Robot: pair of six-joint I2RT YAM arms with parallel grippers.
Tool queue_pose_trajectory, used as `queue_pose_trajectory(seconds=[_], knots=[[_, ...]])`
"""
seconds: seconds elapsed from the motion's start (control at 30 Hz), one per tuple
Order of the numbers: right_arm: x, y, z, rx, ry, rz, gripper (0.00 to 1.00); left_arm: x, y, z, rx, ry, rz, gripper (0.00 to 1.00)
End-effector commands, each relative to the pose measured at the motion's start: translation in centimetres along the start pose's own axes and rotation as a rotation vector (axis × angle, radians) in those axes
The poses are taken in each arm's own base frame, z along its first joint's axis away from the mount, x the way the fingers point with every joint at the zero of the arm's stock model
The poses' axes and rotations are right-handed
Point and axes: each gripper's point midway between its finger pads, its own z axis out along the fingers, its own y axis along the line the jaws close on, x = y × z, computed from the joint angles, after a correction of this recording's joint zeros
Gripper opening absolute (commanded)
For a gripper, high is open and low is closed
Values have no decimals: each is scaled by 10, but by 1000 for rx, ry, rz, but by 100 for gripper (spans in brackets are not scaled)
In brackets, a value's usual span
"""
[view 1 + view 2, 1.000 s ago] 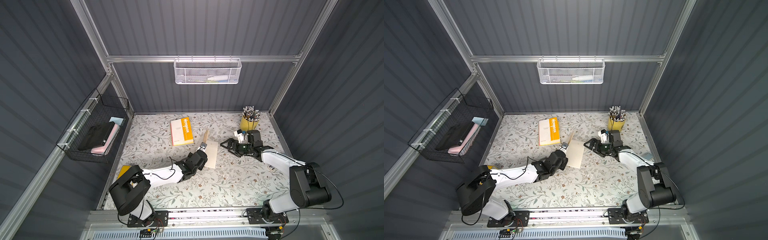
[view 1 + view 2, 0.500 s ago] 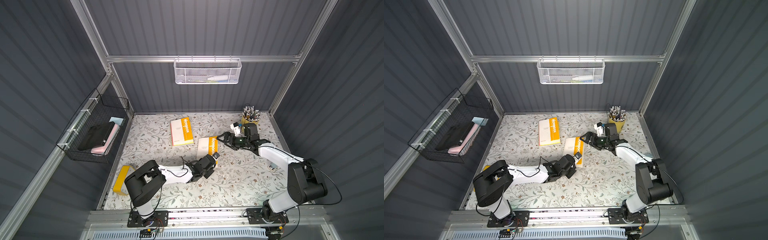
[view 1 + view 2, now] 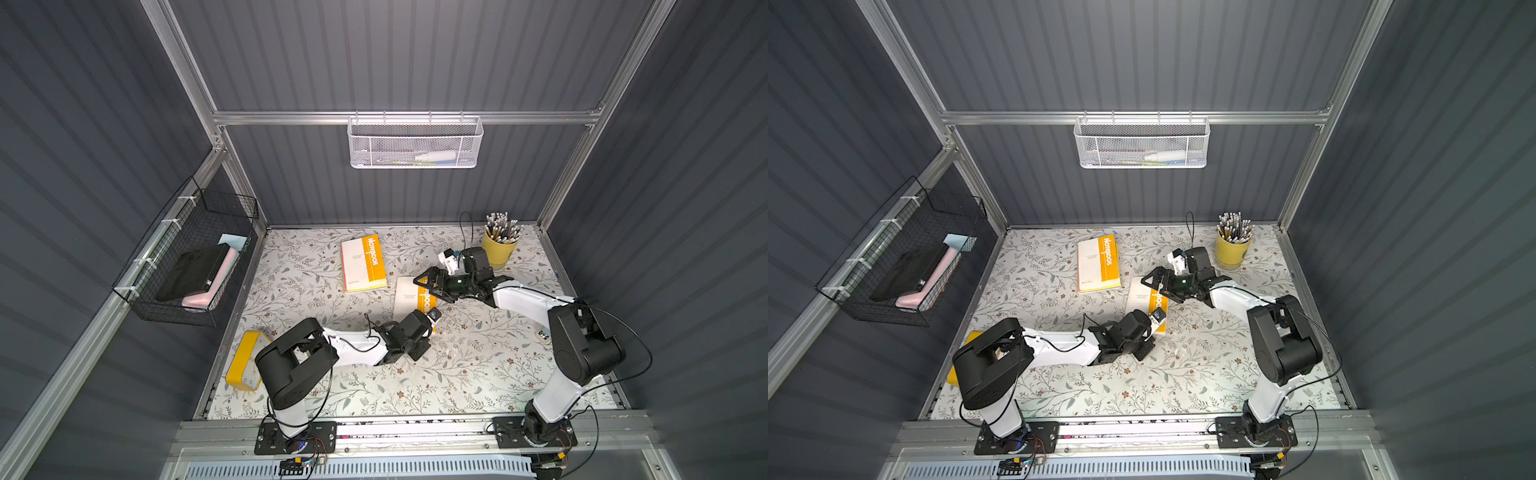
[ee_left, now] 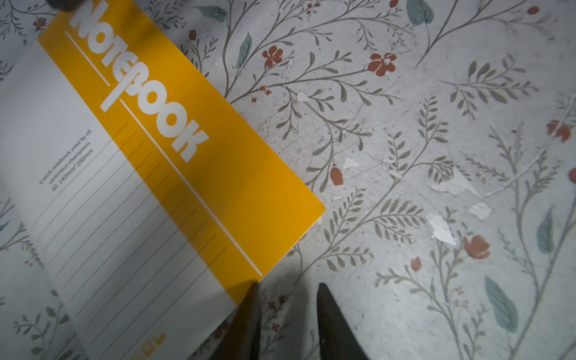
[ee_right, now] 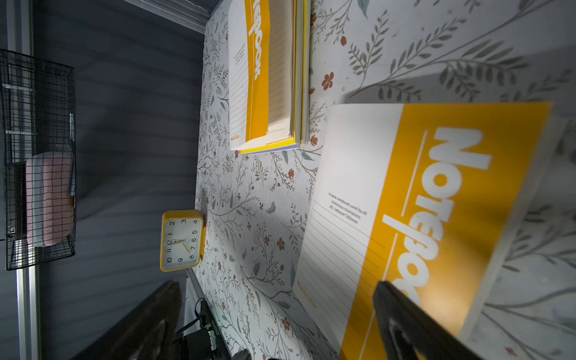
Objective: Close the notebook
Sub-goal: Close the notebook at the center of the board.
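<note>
The yellow-and-white softcover notebook (image 3: 409, 297) lies shut and flat, cover up, in the middle of the floral-patterned counter (image 3: 457, 374). It sits between both arms, near a second notebook of the same design (image 3: 363, 264). The left jaws sit low at its near yellow corner. They are parted narrowly and grip nothing: only counter shows between the dark fingertips (image 4: 249, 314). That spot would suit steadying the corner. The right jaws are spread wide over the far end of the yellow band and are empty, perhaps to stop the cover springing up. Closing looks done, so what is left is pulling both arms clear.
</note>
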Motion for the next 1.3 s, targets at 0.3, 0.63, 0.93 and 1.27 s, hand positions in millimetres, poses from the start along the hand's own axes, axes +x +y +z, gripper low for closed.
queue_pose_trajectory(seconds=[0.3, 0.63, 0.93, 1.27], knots=[[14, -30, 20, 37, 25, 42, 99, -14, -32, -62, 328, 39, -32, 36], [33, -51, 20, 88, 49, 60, 99, 2, 60, -73, 309, 42, -360, 39], [44, -63, 20, 112, 63, 71, 99, 6, 123, -24, 375, 63, -735, 33], [48, -68, 21, 119, 72, 78, 99, 9, 141, 10, 354, 78, -854, 33]])
